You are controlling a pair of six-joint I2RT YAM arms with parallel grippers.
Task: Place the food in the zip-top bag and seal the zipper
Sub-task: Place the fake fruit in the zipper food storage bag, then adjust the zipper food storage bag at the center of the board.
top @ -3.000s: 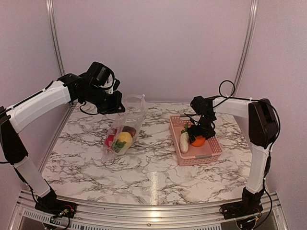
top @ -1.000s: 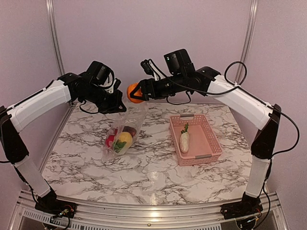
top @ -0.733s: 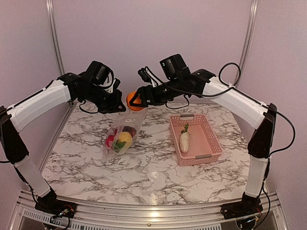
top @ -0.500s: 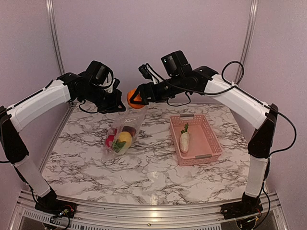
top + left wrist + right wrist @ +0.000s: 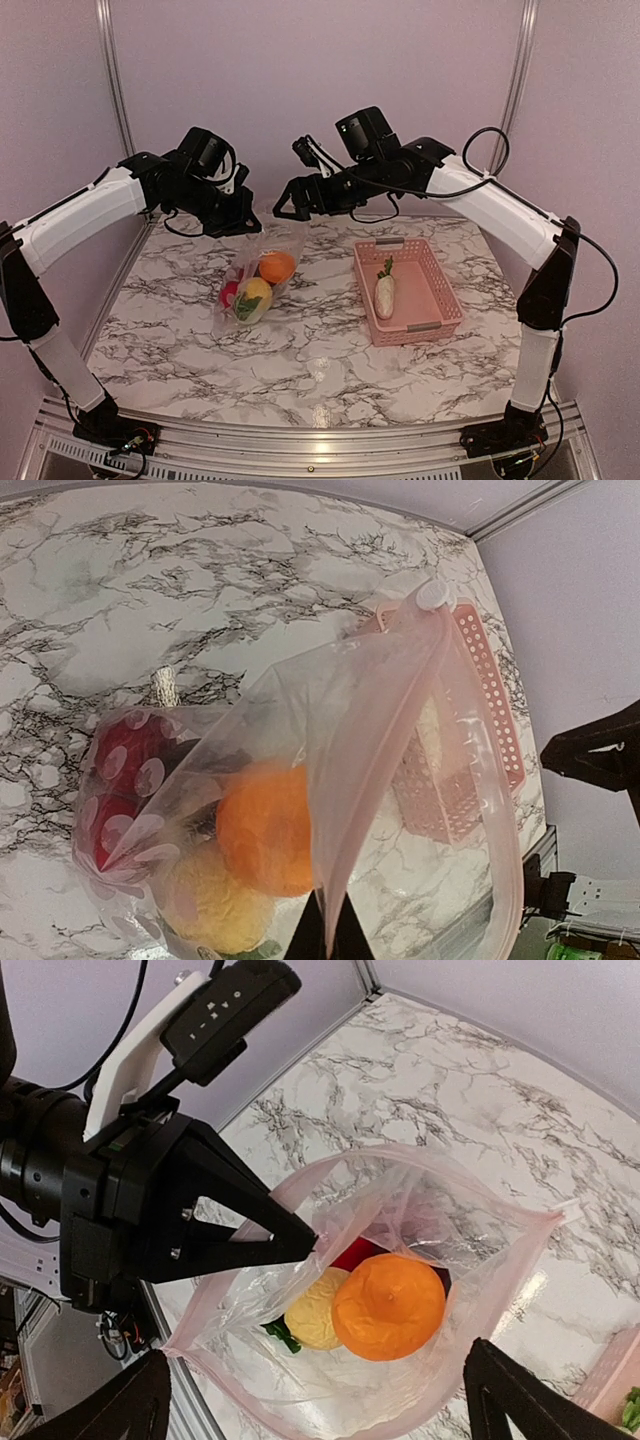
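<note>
The clear zip-top bag [image 5: 285,235] hangs open from my left gripper [image 5: 248,227], which is shut on its mouth edge [image 5: 335,920]. Inside lie an orange fruit [image 5: 277,267], a yellow one [image 5: 256,290], red ones [image 5: 125,755] and a green leaf [image 5: 280,1335]. The zipper strip [image 5: 300,1400] runs round the open mouth. My right gripper [image 5: 284,200] is open and empty just above the mouth, with the orange fruit [image 5: 390,1305] below it. A white oblong vegetable with a green leaf [image 5: 384,295] lies in the pink basket [image 5: 445,283].
The pink basket stands on the marble table right of the bag and shows through the plastic in the left wrist view [image 5: 480,680]. Metal frame posts [image 5: 112,70] rise at the back corners. The left gripper [image 5: 200,1210] fills the left of the right wrist view.
My right gripper carried the orange fruit from the basket to over the bag mouth and let it go. The fruit now lies inside the bag. The left arm has held still.
</note>
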